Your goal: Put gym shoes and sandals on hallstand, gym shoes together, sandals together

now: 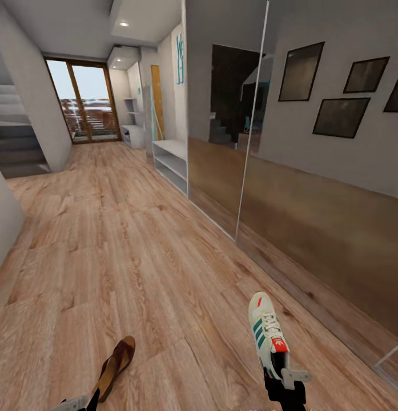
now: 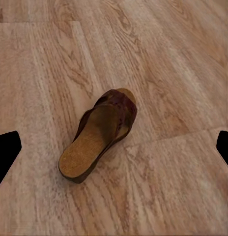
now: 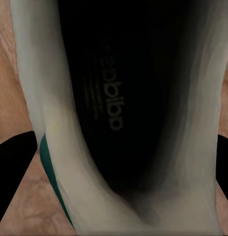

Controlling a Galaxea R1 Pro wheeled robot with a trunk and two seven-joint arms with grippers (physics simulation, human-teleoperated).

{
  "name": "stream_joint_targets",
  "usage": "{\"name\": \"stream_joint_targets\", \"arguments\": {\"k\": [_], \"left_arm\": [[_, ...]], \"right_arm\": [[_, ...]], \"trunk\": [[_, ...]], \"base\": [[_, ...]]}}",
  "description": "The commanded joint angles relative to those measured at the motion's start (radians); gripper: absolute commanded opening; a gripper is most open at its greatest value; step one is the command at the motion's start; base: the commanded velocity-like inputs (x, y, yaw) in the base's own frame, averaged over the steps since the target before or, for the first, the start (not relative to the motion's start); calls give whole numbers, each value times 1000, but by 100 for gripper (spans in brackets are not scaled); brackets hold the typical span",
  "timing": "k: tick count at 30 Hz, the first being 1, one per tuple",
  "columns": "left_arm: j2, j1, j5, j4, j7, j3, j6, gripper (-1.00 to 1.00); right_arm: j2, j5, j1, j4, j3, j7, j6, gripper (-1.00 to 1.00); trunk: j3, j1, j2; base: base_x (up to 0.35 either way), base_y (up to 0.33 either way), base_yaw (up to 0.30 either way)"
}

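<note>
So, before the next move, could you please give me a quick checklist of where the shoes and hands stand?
1. Right hand at the gym shoe heel, fingers either side of its opening: ok.
2. Right hand's grip actually closed on the shoe: cannot tell.
3. Sandal lying between the left hand's fingertips, fingers wide apart: ok.
4. Sandal lifted from the corridor floor: not ok, it rests there.
5. Shoes on the hallstand: not ok; a pale low bench stands far down the corridor.
</note>
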Motion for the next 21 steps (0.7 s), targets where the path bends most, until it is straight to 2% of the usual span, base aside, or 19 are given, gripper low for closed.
{"name": "stream_joint_targets", "arguments": {"k": [1, 11, 17, 21], "left_arm": [[0, 0, 9, 0, -10, 3, 0, 100], [0, 0, 9, 0, -10, 2, 0, 100], [0, 0, 9, -1, -10, 2, 0, 100], [0, 0, 11, -1, -10, 1, 0, 100]], "right_arm": [[0, -7, -1, 1, 7, -3, -3, -100], [0, -7, -1, 1, 7, -3, -3, -100], [0, -5, -1, 0, 9, -1, -4, -100], [1, -7, -1, -1, 10, -1, -3, -100]], "trunk": [[-1, 0, 0], [-1, 0, 0], [-1, 0, 0], [-1, 0, 0]], "base": [[0, 0, -300], [0, 0, -284], [-3, 0, -83], [-161, 47, -9]]}}
